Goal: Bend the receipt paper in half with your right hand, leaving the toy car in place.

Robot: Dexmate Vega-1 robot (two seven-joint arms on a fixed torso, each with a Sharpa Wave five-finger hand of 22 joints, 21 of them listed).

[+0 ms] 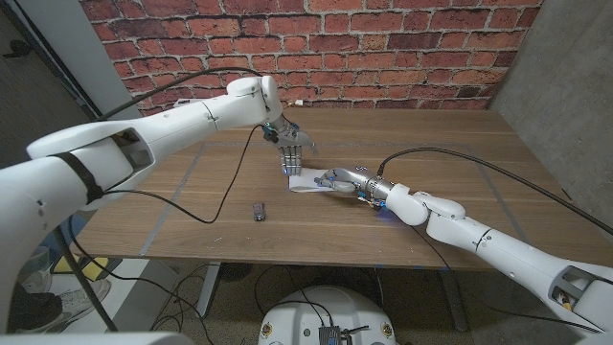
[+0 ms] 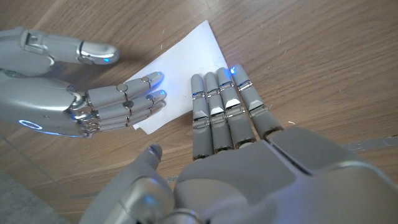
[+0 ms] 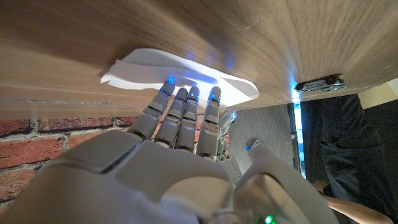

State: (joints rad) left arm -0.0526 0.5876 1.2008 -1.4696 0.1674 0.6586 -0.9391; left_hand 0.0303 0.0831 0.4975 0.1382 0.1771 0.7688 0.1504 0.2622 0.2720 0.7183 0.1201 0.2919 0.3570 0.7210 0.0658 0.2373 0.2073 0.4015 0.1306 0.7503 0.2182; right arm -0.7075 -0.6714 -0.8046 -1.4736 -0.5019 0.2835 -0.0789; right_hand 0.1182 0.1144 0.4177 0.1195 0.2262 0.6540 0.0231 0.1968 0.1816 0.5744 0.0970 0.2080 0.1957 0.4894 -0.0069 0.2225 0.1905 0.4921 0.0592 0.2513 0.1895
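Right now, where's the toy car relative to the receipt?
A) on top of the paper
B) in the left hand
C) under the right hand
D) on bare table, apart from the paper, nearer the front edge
D: in the head view the toy car sits alone on the wood, clear of the receipt paper, which only the right hand touches.

Toy car (image 1: 258,212) too small for detail — receipt paper (image 1: 308,179) part-hidden.
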